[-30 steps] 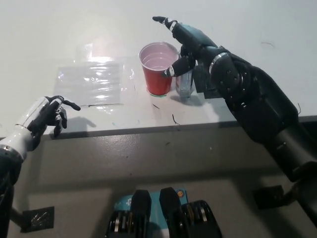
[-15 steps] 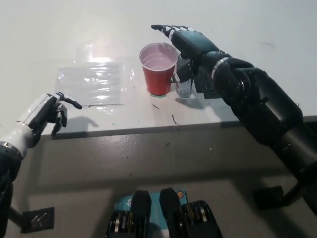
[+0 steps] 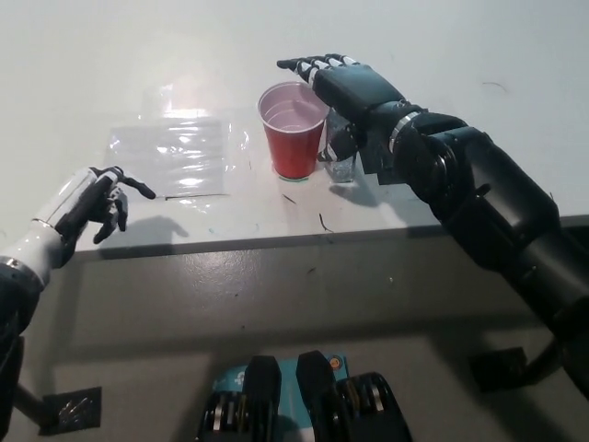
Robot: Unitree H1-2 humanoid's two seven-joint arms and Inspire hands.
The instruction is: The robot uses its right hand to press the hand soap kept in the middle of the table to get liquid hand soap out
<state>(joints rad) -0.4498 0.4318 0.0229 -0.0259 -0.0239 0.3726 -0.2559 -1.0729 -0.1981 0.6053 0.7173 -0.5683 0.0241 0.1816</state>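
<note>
Over the last second the black right hand (image 3: pixel 354 87) has rolled palm-down and dropped over the hand soap bottle (image 3: pixel 342 158), so the pressing step looks about to begin. The clear bottle stands at upper centre of the frame, just right of the red cup (image 3: pixel 294 129) on the white table (image 3: pixel 110 64). Its pump head is hidden under the palm, probably touching. The fingers are extended, flat, gripping nothing. The white left hand (image 3: pixel 87 204) rests at the table edge, lower left, fingers loosely spread.
</note>
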